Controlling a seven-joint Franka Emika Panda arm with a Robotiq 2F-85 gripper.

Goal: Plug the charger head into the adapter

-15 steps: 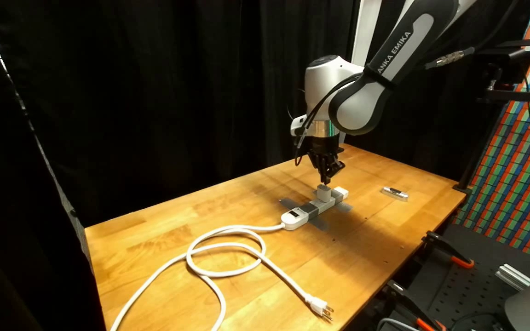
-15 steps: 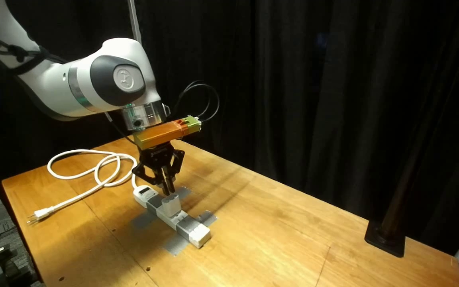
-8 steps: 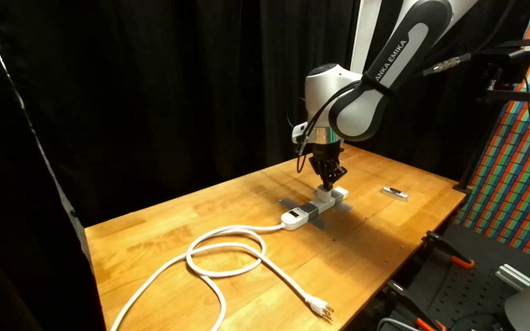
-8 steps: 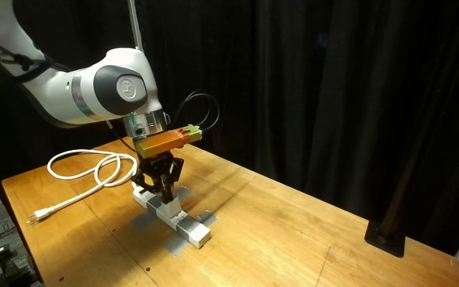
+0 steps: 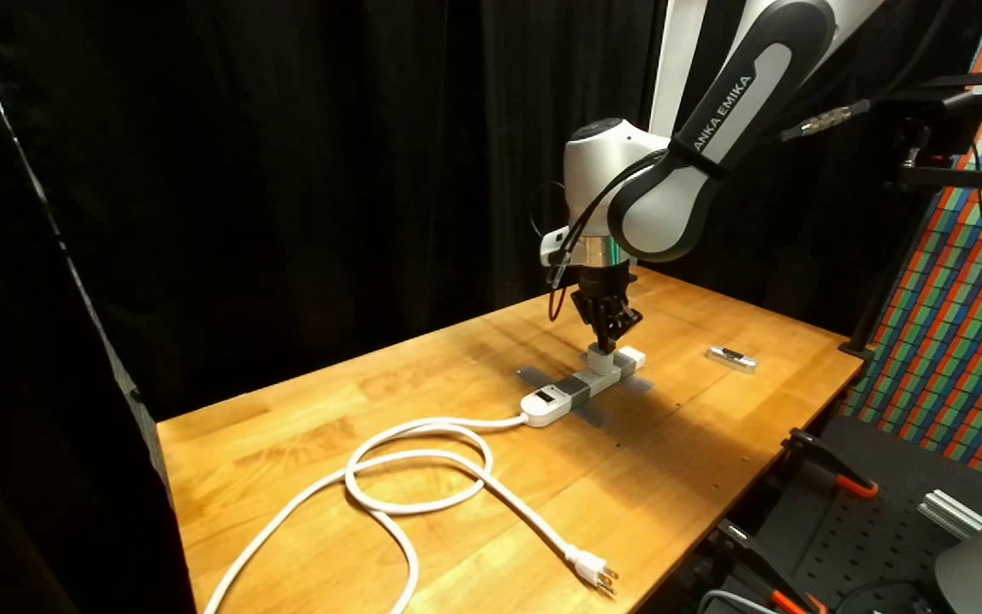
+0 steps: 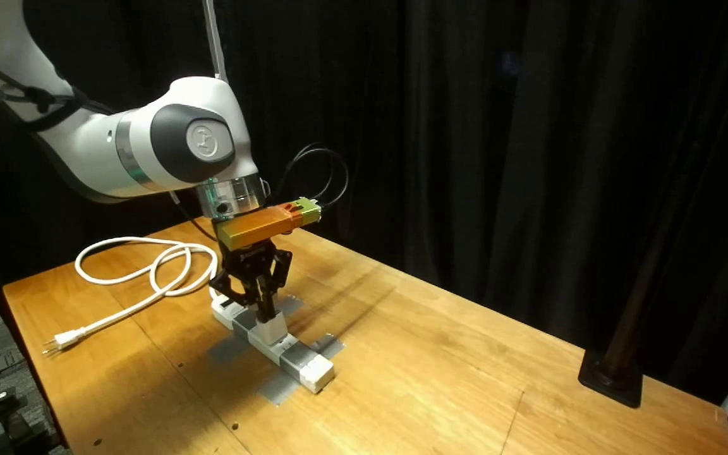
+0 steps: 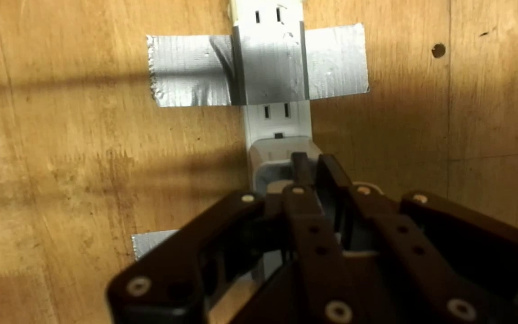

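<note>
The charger head (image 5: 599, 363) is a small white block standing upright on the adapter (image 5: 547, 405), a grey and white power strip taped to the table. Both also show in an exterior view, the charger head (image 6: 272, 331) on the adapter (image 6: 318, 372) near its middle. In the wrist view the charger head (image 7: 263, 154) covers a socket of the adapter (image 7: 254, 120). My gripper (image 5: 605, 348) points down with its fingers nearly together, the tips at the top of the charger head. The gripper (image 7: 311, 158) is narrower than the block, not around it. The prongs are hidden.
A white cable (image 5: 423, 512) lies coiled and ends in a plug (image 5: 591, 568). Grey tape (image 7: 337, 63) crosses the strip. A small silver and dark object (image 5: 731, 359) lies on the table (image 5: 696, 477). Clamps (image 5: 832, 465) sit beside the table edge. A black post base (image 6: 610, 382) stands at a corner.
The arm has moved down, bringing the gripper tips from just above the charger head to its top. Between half a second ago and now there is hardly any movement.
</note>
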